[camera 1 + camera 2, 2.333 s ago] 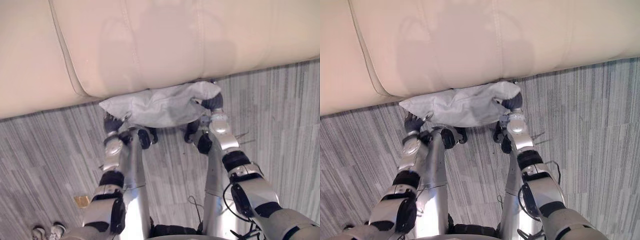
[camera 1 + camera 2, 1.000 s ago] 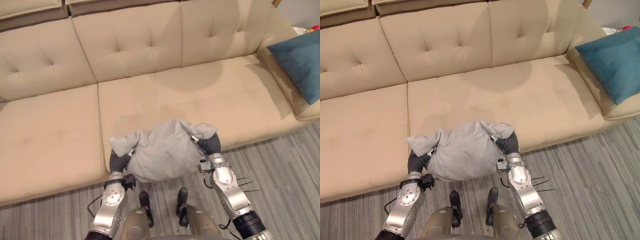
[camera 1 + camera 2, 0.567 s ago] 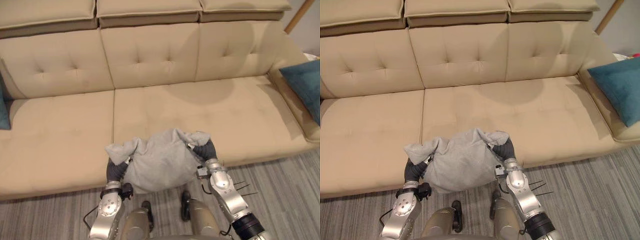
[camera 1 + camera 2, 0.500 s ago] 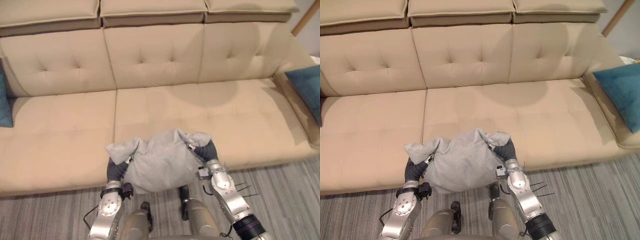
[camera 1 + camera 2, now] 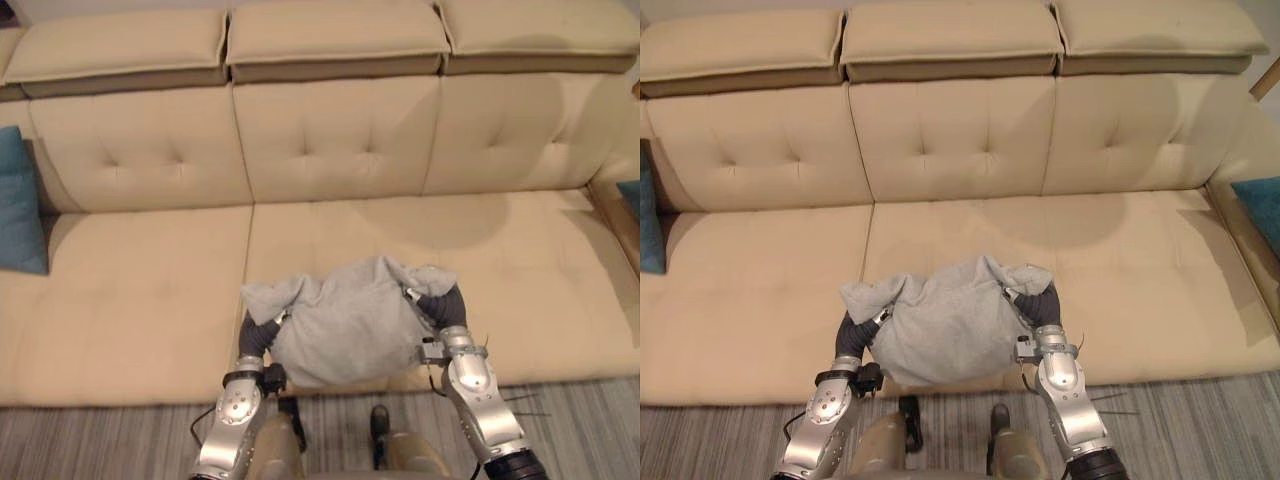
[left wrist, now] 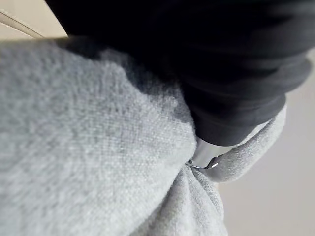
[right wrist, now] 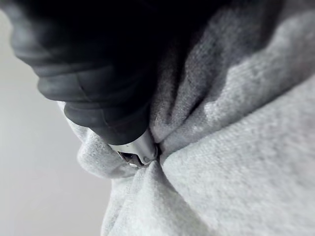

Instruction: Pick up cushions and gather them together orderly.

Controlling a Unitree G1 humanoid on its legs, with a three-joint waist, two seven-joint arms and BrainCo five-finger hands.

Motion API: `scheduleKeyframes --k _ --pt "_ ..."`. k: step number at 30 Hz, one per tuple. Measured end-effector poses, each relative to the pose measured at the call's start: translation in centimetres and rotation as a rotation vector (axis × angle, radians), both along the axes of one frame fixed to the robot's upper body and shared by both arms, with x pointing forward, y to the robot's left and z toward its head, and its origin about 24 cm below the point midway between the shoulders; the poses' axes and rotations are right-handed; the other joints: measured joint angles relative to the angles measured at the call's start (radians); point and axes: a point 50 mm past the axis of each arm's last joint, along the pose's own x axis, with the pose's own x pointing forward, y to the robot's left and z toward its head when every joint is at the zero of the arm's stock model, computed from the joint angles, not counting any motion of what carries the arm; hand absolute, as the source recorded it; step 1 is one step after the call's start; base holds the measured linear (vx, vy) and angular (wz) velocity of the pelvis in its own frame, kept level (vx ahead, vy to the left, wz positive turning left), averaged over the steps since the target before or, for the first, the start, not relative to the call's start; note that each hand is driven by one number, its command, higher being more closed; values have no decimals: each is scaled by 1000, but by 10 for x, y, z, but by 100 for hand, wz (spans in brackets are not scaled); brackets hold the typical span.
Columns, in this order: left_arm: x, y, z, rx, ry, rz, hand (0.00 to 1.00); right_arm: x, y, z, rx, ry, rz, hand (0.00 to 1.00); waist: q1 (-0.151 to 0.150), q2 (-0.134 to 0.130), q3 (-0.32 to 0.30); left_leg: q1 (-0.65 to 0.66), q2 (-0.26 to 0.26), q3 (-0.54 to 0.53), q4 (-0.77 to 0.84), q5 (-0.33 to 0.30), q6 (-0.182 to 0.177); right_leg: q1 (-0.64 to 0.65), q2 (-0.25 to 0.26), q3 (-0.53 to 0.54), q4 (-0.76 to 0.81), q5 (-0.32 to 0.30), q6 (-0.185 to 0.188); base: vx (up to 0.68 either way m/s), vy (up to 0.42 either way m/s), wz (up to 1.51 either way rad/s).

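A soft grey cushion (image 5: 345,325) hangs between my two hands over the front edge of the beige sofa's middle seat (image 5: 540,270). My left hand (image 5: 258,335) grips its left end and my right hand (image 5: 445,305) grips its right end. In the left wrist view the grey cloth (image 6: 88,147) bunches around a silver finger (image 6: 204,155) under the dark cover. The right wrist view shows the same thing: a finger (image 7: 138,150) dug into folds of the cushion (image 7: 236,172). The rest of both hands' fingers are buried in the cloth.
The sofa has three back cushions (image 5: 335,130) and a long seat. A teal cushion (image 5: 20,205) leans at the sofa's left end, and another teal cushion (image 5: 1260,215) shows at the right end. Grey striped floor (image 5: 100,440) runs along the sofa's front.
The grey cushion has risen from the floor by the sofa's base to above the seat's front edge, still held by both hands. The camera has swung up and left, bringing the left teal cushion into view.
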Motion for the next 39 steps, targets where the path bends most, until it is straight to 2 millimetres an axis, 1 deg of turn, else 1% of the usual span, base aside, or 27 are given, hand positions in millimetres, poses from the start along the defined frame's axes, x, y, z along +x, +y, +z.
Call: scheduleKeyframes --k 3,4,6,7,10,11,12,13,15,16,17,18,19,21,22,23,25,26,27,28,29,30,33,34,36,38,39 --pt "2 2 3 13 -13 -8 100 4 1 5 -2 -20 4 100 12 -1 0 12 -25 24 -10 3 4 5 -25 26 -11 2 3 94 135 -5" --pt "4 4 6 23 -29 -9 100 8 3 9 2 -36 10 100 23 -1 -1 30 -33 36 -38 7 10 6 -31 47 -22 10 15 44 83 -20" --pt "12 5 17 36 -75 -11 100 15 5 18 3 -74 18 100 29 -1 -1 33 -40 42 -66 16 23 2 -34 51 -38 13 15 5 33 -12" --pt "22 6 27 44 -121 -8 100 25 9 30 2 -119 25 100 30 -1 -1 33 -44 42 -94 29 29 -13 -34 56 -42 19 21 -52 -1 -9" --pt "44 7 53 63 -224 15 100 50 16 59 1 -219 22 100 30 -2 0 26 -47 54 -153 72 26 -50 -23 73 -56 47 8 -91 -3 -17" --pt "53 8 63 68 -262 27 100 59 19 70 -2 -253 24 100 30 -2 1 20 -47 55 -174 88 26 -66 -21 75 -59 55 11 -147 -13 -18" --pt "74 8 84 85 -332 46 100 77 23 91 -5 -311 7 100 30 -2 1 -1 -45 56 -204 119 27 -102 -19 80 -61 73 8 -138 -16 -10" --pt "83 8 91 93 -353 59 100 83 24 99 -7 -327 -1 100 30 -2 2 -12 -44 56 -212 130 28 -116 -16 80 -61 80 7 -160 -15 -8" --pt "123 12 138 127 -465 118 100 111 27 141 -2 -418 -42 100 32 -3 42 -50 -35 54 -242 177 29 -168 -2 80 -60 109 8 -187 -27 -3" --pt "130 12 149 136 -489 134 100 115 27 151 3 -437 -53 100 32 -3 51 -62 -33 53 -249 187 31 -181 0 80 -59 114 10 -207 -32 0" --pt "145 14 178 155 -551 169 100 125 28 175 18 -483 -78 100 34 -2 77 -82 -30 50 -276 216 32 -213 9 77 -60 130 10 -206 -35 0" --pt "153 15 198 152 -596 197 100 130 29 192 30 -517 -97 100 34 -1 102 -88 -30 49 -303 236 31 -231 15 76 -59 138 15 -197 -42 0" --pt "156 17 209 149 -619 215 100 131 29 201 39 -534 -107 100 35 -1 113 -93 -30 49 -318 248 32 -243 17 76 -58 142 15 -198 -39 -1" --pt "166 16 247 140 -698 250 100 137 29 231 67 -588 -134 100 36 0 156 -118 -30 47 -366 290 27 -294 19 72 -48 152 21 -172 -24 0" --pt "168 15 255 140 -711 257 100 138 28 237 73 -594 -140 100 36 1 166 -123 -30 47 -377 299 29 -304 21 72 -49 157 20 -126 -25 1" --pt "172 16 271 137 -731 273 100 142 26 249 83 -602 -156 100 36 2 182 -144 -30 43 -403 324 30 -334 26 70 -48 165 20 -92 -25 0" --pt "178 17 281 139 -727 289 100 148 24 257 87 -592 -175 100 32 3 186 -181 -31 37 -406 341 26 -372 27 67 -46 170 21 -78 -33 4" --pt "182 18 289 139 -719 303 100 151 25 266 96 -587 -181 0 33 3 210 -198 -31 34 -406 350 31 -392 26 66 -36 170 21 -52 -40 4" --pt "183 19 297 128 -727 311 100 152 27 275 106 -598 -175 0 33 5 230 -208 -32 31 -406 352 30 -404 26 66 -32 170 21 -31 -34 2" --pt "183 19 302 111 -740 313 0 151 28 282 113 -613 -171 0 33 7 236 -218 -32 29 -406 354 27 -414 26 65 -30 170 21 -23 -38 4" --pt "182 18 316 73 -768 312 0 149 29 298 121 -644 -170 0 34 9 244 -239 -33 18 -407 363 15 -435 25 62 -28 170 21 -3 -37 7" --pt "182 18 326 50 -781 317 0 149 26 309 119 -662 -177 0 35 13 258 -242 -32 12 -407 364 16 -436 25 57 -28 170 21 2 -36 9" --pt "182 19 340 1 -796 315 0 148 20 325 125 -680 -193 0 33 17 261 -262 -32 -19 -407 372 5 -453 23 42 -26 170 21 23 -31 10" --pt "182 21 345 -12 -802 314 0 149 16 330 127 -678 -204 0 29 29 267 -269 -31 -36 -407 373 4 -453 18 30 -26 169 21 33 -10 14" --pt "182 22 351 -26 -803 311 0 149 11 336 126 -680 -220 0 29 34 271 -281 -32 -47 -407 377 -2 -461 17 18 -26 169 20 27 -9 10" --pt "179 26 363 -20 -834 312 0 145 6 347 143 -705 -225 0 29 41 280 -295 -32 -63 -407 377 -2 -470 17 8 -25 169 20 19 3 9" --pt "175 28 374 -26 -860 313 0 142 0 356 152 -727 -238 0 29 42 287 -304 -33 -68 -407 377 -2 -484 16 7 -19 169 20 15 17 5"
